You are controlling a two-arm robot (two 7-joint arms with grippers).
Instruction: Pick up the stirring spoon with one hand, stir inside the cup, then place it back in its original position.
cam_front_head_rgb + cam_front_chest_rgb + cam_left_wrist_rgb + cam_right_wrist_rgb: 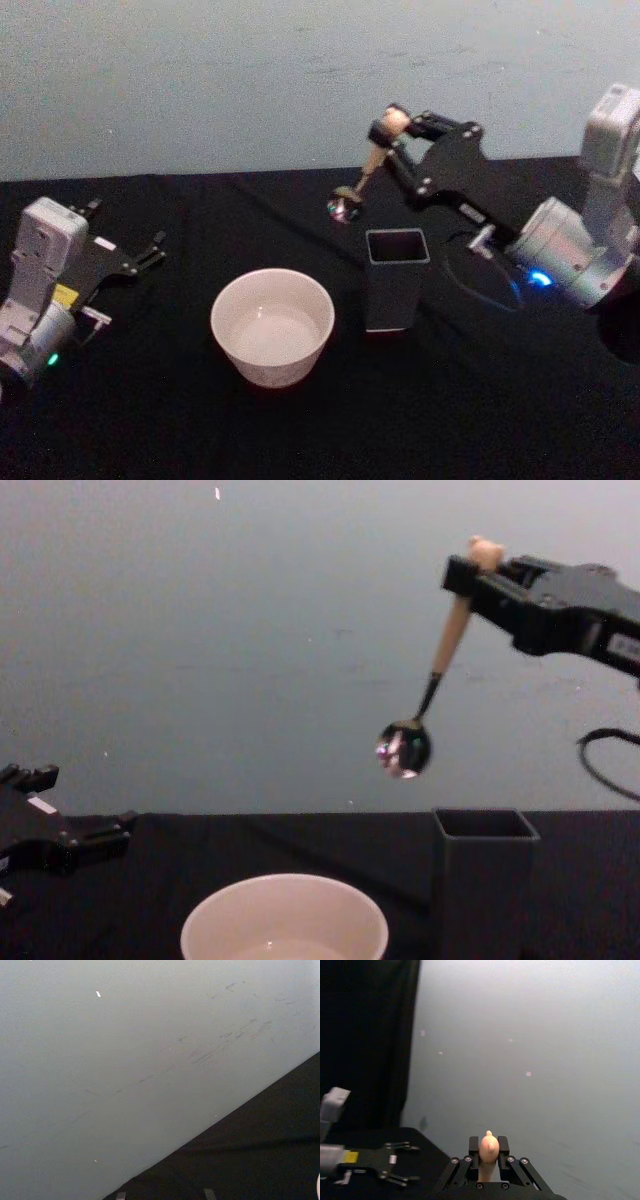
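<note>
Fingers (503,1146) of the right gripper (392,127) clench the stirring spoon (446,640) by its handle, aloft beyond the holder (397,290); left gripper (150,250) waits idle at the counter (150,420) edge (fingers spread); hanging tilted, the spoon could clip the cup (270,365) rim on descent.

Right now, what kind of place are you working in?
Probably a robot test bench: black-draped table, bare wall, cup and square holder. Right gripper holds the spoon aloft; left gripper rests at left.
</note>
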